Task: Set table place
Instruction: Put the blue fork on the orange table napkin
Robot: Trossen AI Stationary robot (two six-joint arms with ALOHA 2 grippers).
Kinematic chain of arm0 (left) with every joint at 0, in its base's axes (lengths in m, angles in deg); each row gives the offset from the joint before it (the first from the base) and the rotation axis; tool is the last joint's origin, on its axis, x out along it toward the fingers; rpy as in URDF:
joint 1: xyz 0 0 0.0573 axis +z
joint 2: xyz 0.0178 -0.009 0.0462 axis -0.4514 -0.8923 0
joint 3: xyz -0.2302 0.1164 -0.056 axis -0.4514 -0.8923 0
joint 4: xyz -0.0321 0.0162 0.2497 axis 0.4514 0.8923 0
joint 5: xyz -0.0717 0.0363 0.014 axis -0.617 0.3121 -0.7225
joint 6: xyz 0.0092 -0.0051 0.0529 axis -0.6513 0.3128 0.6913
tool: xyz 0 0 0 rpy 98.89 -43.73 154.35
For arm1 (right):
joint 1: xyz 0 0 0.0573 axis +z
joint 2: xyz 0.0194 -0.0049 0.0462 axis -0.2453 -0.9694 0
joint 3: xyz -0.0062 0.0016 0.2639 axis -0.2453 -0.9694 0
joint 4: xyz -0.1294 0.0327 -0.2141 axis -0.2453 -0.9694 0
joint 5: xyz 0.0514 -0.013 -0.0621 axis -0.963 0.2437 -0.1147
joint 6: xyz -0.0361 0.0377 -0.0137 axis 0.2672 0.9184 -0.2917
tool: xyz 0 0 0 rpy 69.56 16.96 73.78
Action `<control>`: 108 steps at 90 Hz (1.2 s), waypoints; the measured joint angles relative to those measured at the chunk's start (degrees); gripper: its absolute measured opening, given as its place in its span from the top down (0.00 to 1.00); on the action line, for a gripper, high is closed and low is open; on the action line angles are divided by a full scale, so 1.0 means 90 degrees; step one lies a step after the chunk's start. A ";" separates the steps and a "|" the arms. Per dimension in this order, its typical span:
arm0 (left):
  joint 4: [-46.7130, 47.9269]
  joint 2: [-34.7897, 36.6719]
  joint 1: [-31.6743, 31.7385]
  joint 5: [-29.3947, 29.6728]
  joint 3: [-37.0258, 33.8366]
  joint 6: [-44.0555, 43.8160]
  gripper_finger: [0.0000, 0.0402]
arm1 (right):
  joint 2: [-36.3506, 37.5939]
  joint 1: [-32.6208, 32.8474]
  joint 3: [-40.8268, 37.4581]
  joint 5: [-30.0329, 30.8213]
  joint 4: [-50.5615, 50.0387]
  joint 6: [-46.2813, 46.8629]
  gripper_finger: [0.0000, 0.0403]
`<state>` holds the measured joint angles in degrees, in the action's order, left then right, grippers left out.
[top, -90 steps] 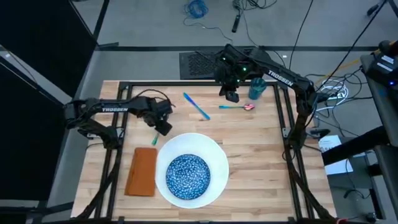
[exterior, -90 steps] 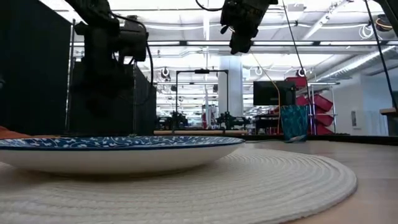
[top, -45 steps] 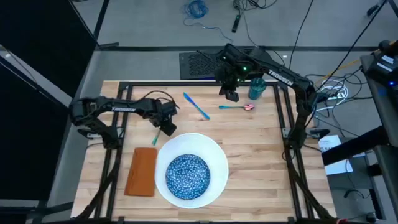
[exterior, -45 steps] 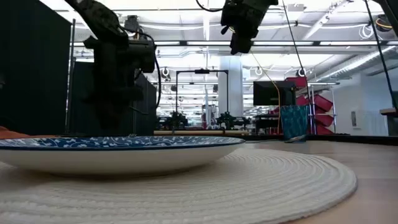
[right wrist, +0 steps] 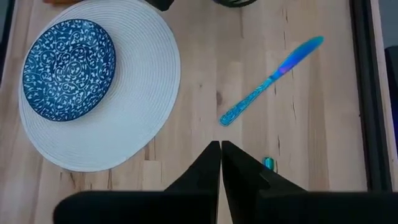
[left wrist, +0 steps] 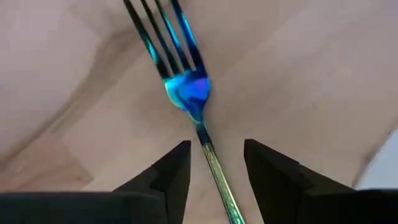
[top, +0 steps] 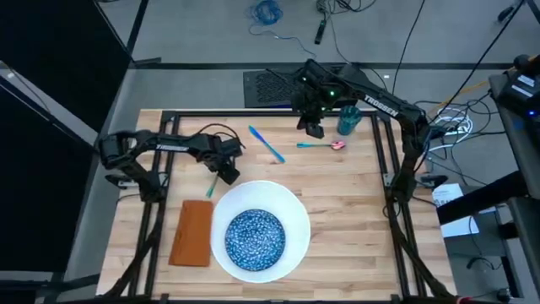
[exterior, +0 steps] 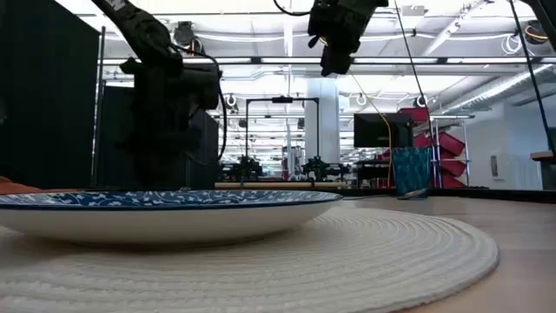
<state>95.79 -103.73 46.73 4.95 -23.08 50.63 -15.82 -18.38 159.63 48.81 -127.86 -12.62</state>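
1. Now the left gripper (top: 226,175) is straddling the fork (left wrist: 186,93) with jaws released, just left of the plate (top: 291,211).
2. Farther off, the right gripper (top: 314,130) is hovering, jaws clenched, near the cup (top: 348,119).

Two black jointed arms with white TROSSEN lettering and looping black cables.

The fork (left wrist: 186,81) lying between the left gripper's (left wrist: 214,165) parted fingers loses its tine tips and the end of its handle past the left wrist picture's edges, and from overhead only a short green stub of it shows beside that gripper. Just past the right gripper's (right wrist: 220,149) closed fingertips, a small teal-and-pink object (right wrist: 268,163) is mostly hidden behind one finger. At table height, the bowl (exterior: 165,213) runs off the frame's edge.
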 joint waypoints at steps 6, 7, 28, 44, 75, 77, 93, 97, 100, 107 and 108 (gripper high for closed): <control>-0.0056 -0.0113 -0.0004 -0.0019 -0.0002 0.0000 0.66 | 0.0000 -0.0002 0.0000 0.0002 -0.0007 0.0000 1.00; -0.0063 -0.0129 -0.0004 -0.0025 -0.0002 0.0001 0.66 | 0.0000 -0.0002 0.0000 0.0002 -0.0007 0.0000 1.00; -0.0134 -0.0246 -0.0004 -0.0114 0.0008 0.0003 0.66 | 0.0000 -0.0002 0.0000 0.0002 -0.0001 0.0000 1.00; -0.0135 -0.0246 -0.0004 -0.0139 0.0008 0.0007 0.67 | 0.0000 -0.0002 0.0000 0.0002 0.0061 0.0000 1.00; -0.0202 -0.0246 -0.0004 -0.0268 0.0010 0.0325 0.96 | 0.0000 -0.0002 0.0000 0.0004 0.0066 0.0000 1.00; -0.0202 -0.0246 -0.0004 -0.0267 0.0010 0.0350 0.97 | 0.0000 -0.0002 0.0000 0.0005 0.0066 0.0000 1.00; -0.0171 -0.0244 -0.0004 -0.0246 0.0023 0.0350 0.99 | 0.0000 -0.0002 0.0000 0.0005 0.0068 0.0000 1.00; -0.0090 -0.0245 -0.0004 -0.0197 0.0077 0.0345 0.99 | 0.0000 -0.0002 0.0000 0.0005 0.0079 0.0000 1.00; -0.0022 -0.0227 -0.0004 -0.0122 0.0127 0.0348 0.99 | 0.0000 -0.0001 0.0000 0.0005 0.0093 0.0000 1.00; 0.0086 -0.0158 0.0015 0.0023 0.0343 0.0390 1.00 | 0.0000 -0.0002 0.0000 0.0005 0.0107 0.0000 1.00; 0.0090 -0.0140 0.0024 0.0031 0.0383 0.0401 1.00 | 0.0000 -0.0003 0.0000 0.0005 0.0110 0.0000 1.00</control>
<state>96.60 -104.99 46.95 5.23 -19.63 54.23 -15.82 -18.40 159.63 48.85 -126.87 -12.62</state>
